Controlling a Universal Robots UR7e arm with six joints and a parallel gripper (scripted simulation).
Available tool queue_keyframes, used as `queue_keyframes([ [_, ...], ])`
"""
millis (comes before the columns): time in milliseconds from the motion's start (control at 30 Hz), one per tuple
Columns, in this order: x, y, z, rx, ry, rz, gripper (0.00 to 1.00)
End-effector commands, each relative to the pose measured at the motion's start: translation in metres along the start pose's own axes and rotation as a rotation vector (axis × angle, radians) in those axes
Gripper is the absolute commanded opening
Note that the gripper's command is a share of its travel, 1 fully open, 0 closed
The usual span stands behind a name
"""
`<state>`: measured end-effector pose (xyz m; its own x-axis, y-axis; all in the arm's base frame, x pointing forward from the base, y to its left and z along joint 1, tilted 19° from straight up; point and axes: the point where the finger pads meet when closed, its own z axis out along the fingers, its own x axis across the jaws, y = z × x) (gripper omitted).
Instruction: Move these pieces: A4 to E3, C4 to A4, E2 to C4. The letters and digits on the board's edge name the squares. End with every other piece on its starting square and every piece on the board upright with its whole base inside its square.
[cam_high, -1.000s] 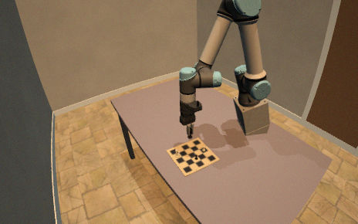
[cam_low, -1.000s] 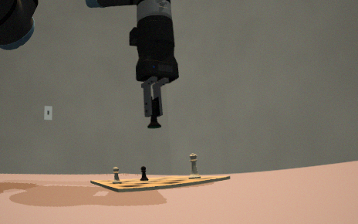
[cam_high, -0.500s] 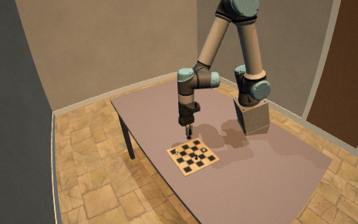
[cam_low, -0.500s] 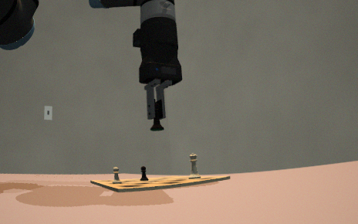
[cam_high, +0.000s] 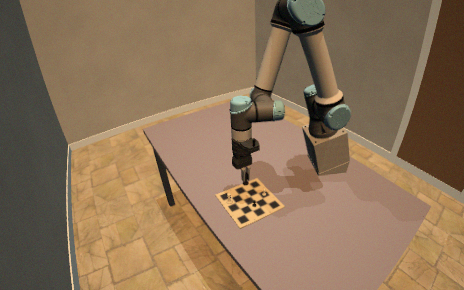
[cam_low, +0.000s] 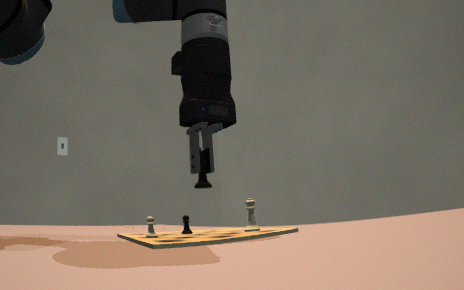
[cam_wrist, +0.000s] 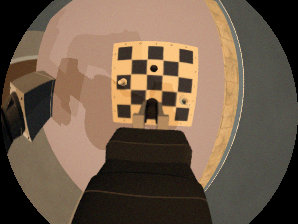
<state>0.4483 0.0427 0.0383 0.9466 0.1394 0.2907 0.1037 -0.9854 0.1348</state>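
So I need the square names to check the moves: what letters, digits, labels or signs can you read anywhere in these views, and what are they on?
No text can be read in any view.
Chessboard: any edge letters and digits are too small and blurred to make out.
Pincer, shut on a black piece: no readable marking on its body.
Wall plate: blank, no lettering visible.

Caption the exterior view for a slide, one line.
Gripper holds a black piece high above the board, where a white pawn, black pawn and taller white piece stand.
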Motion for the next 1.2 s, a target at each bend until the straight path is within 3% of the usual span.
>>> queue_keyframes([
  [0, 0.002, 0.002, 0.024, -0.002, 0.006, 0.001, 0.00],
  [267, 0.005, 0.002, 0.052, -0.004, 0.010, 0.001, 0.00],
  [533, 0.005, 0.002, 0.064, -0.004, 0.010, 0.001, 0.00],
  [1167, 0.004, 0.002, 0.066, -0.003, 0.008, 0.001, 0.00],
])
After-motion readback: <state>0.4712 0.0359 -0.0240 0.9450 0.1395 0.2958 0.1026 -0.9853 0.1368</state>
